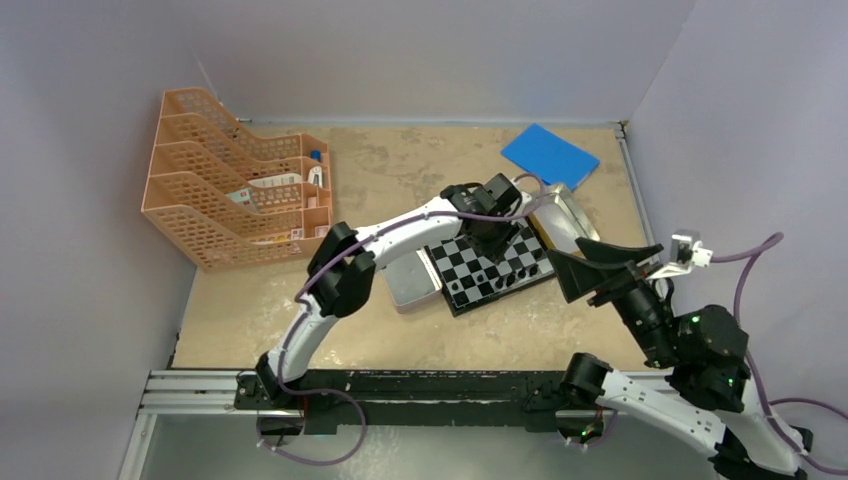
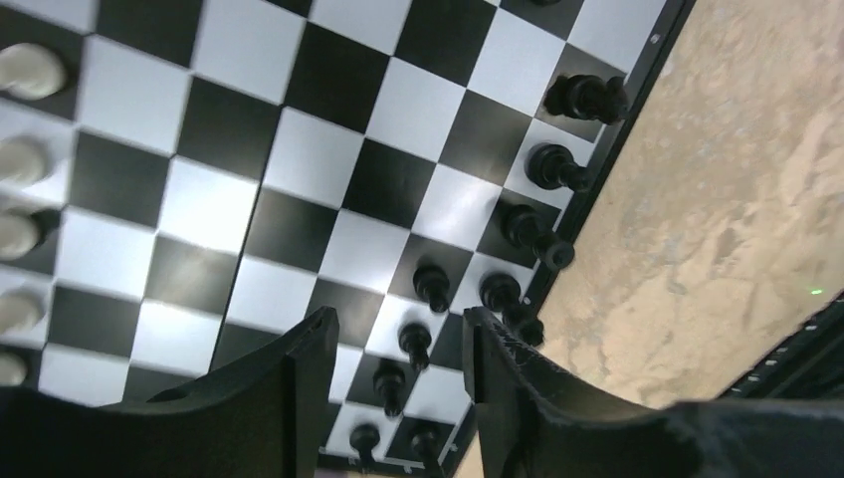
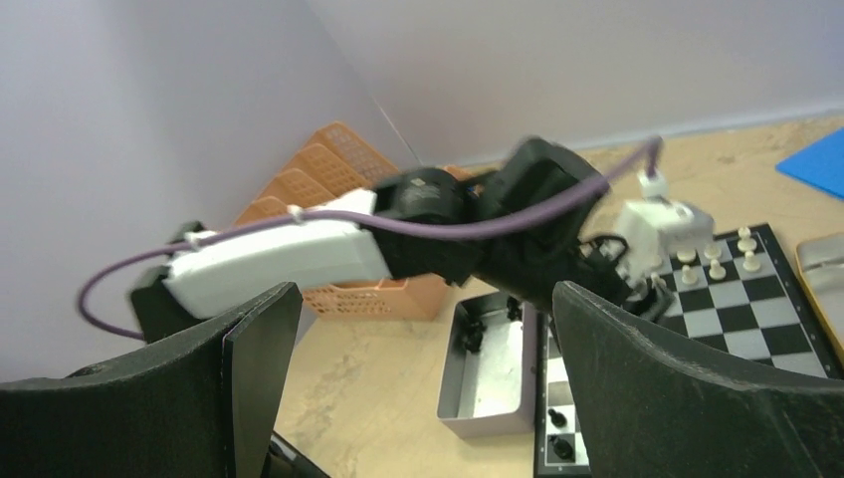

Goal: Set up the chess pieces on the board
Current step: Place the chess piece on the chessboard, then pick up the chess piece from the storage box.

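Left wrist view: black chess pieces [image 2: 555, 166] stand in a line along one edge of the board [image 2: 309, 159]. A shorter second line of pawns stands one row inward. White chess pieces [image 2: 25, 70] line the opposite edge.

Left gripper [image 2: 398, 319] hangs over the board's black-side corner. Its jaws are apart and straddle a black pawn [image 2: 415, 344], with no visible contact and nothing clamped.

Judgement: the step in hand is seating a pawn in the black second row. To do it well, rise straight off the board with no sideways drift. The fingers are broader than a square, and neighbours stand close on both sides.

Right gripper [image 3: 426, 299] hangs off the board's near right side, jaws wide, empty.

Silver tin [image 1: 410, 280] lies just beside the board's left edge; a few dark pieces appear to lie in it.
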You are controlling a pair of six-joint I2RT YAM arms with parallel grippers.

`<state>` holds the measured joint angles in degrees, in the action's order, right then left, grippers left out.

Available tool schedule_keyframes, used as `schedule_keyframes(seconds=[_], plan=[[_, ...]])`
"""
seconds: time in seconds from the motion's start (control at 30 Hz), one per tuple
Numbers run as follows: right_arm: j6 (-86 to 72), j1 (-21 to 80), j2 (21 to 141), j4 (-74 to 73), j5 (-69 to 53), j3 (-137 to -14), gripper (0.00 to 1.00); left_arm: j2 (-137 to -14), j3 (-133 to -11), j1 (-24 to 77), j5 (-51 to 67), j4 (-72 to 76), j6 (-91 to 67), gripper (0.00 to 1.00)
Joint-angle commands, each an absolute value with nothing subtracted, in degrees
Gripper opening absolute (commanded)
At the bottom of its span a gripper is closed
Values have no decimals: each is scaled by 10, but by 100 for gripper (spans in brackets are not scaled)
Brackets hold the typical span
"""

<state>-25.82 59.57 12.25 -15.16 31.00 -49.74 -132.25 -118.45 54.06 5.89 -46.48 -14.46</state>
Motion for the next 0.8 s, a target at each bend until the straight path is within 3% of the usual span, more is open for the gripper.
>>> schedule_keyframes(seconds=[0.0,0.13,0.2,0.23,0.37,0.47,0.63,0.77], plan=[[-295,603,150,-153,337,-493,99,-1201,-1137,523,-14,-411,-172,53],[-328,603,149,-132,372,-465,99,-1111,-1042,489,-15,-354,-183,59],[-340,603,148,-124,378,-452,99,-1063,-992,467,3,-332,-188,76],[-344,602,149,-119,377,-444,99,-1040,-968,451,22,-326,-194,77],[-346,603,159,-60,358,-401,99,-961,-881,375,103,-328,-225,77],[-356,603,198,-26,349,-382,99,-880,-802,356,95,-306,-222,77],[-294,602,319,25,326,-397,96,-729,-658,305,160,-242,-227,77],[-223,603,434,75,294,-415,92,-613,-580,280,193,-205,-208,71]])
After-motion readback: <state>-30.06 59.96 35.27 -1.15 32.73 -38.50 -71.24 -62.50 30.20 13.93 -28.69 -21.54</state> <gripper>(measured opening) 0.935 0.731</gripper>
